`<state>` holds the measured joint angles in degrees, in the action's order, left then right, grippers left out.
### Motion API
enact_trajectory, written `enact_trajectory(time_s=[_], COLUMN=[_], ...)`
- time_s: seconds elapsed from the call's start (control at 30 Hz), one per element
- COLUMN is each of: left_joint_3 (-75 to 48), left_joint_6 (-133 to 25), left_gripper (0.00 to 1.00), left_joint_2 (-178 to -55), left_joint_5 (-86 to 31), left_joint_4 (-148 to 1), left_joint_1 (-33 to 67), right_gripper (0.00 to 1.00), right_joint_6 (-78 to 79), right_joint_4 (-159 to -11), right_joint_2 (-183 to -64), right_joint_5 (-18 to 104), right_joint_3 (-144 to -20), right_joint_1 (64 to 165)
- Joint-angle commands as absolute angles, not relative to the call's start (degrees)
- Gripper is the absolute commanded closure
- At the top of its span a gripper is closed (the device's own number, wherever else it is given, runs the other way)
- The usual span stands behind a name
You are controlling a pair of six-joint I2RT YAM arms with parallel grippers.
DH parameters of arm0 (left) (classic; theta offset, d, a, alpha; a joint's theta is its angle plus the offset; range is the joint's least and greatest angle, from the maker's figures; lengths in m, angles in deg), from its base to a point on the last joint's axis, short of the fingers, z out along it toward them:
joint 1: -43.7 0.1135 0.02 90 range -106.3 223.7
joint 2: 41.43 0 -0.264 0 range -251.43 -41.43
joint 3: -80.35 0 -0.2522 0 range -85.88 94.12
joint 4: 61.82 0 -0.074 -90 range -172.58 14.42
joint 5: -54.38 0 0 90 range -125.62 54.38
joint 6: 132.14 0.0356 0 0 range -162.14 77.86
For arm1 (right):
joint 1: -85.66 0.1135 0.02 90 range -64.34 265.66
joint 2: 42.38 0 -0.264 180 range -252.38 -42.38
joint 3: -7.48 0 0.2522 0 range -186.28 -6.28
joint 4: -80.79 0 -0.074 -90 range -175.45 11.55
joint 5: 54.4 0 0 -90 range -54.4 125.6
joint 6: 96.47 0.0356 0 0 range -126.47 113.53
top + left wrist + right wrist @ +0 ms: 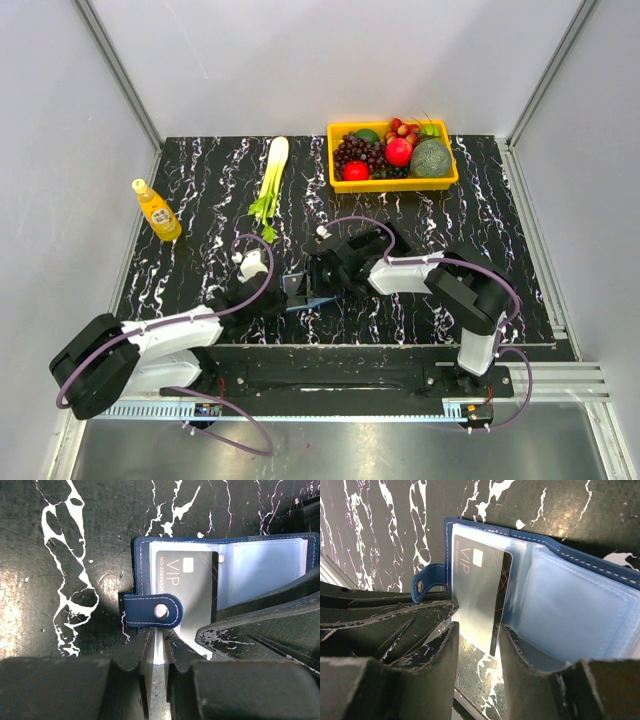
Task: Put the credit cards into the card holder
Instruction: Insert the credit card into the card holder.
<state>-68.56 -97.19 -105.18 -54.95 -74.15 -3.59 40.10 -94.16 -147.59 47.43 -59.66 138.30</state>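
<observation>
The card holder (260, 565) (580, 605) lies open on the black marble table, navy outside with pale blue sleeves inside. A dark credit card (187, 590) (480, 590) marked VIP sits partly in its left sleeve, its lower end sticking out. My left gripper (159, 640) (287, 292) is shut on the holder's near edge, just under the snap strap (152, 611). My right gripper (477, 635) (322, 283) is open, one finger on either side of the card's free end with small gaps. No other credit cards show.
A yellow tray (392, 185) of fruit stands at the back right. A celery stalk (272, 175) lies at the back centre, and an orange juice bottle (157, 210) stands at the left. The two grippers are close together at the table's near middle.
</observation>
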Motion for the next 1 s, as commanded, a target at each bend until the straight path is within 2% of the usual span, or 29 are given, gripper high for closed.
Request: enact_trajectory(time_s=[0.0, 0.17, 0.57, 0.63, 0.67, 0.9, 0.97], left_joint_3=[-68.57, -69.45, -67.96, -67.78, -67.52, -67.60, -67.52], left_joint_6=[-97.60, -98.13, -98.13, -98.04, -97.95, -97.25, -97.07], left_gripper=[0.85, 0.83, 0.90, 0.90, 0.90, 0.90, 0.90], left_joint_2=[-103.75, -102.69, -106.29, -106.73, -106.65, -105.07, -104.98], left_joint_5=[-53.37, -53.81, -55.57, -55.48, -55.40, -55.75, -55.92], left_joint_4=[-70.92, -71.79, -75.49, -75.49, -75.49, -76.72, -77.07], left_joint_1=[-3.67, -3.58, -3.58, -3.50, -3.50, -3.50, -3.58], right_gripper=[0.56, 0.54, 0.52, 0.57, 0.63, 0.89, 0.93], right_joint_6=[40.99, 40.38, 35.46, 34.76, 34.49, 33.00, 32.73], right_joint_4=[-94.86, -94.78, -83.81, -82.65, -82.12, -79.74, -79.74], right_joint_2=[-149.96, -149.35, -140.56, -140.03, -140.12, -143.89, -144.77], right_joint_5=[49.14, 49.31, 35.86, 33.86, 33.23, 32.26, 31.29], right_joint_3=[-61.56, -61.56, -62.09, -62.18, -62.26, -65.16, -65.95], right_joint_1=[140.50, 140.50, 139.97, 139.97, 139.89, 139.71, 139.71])
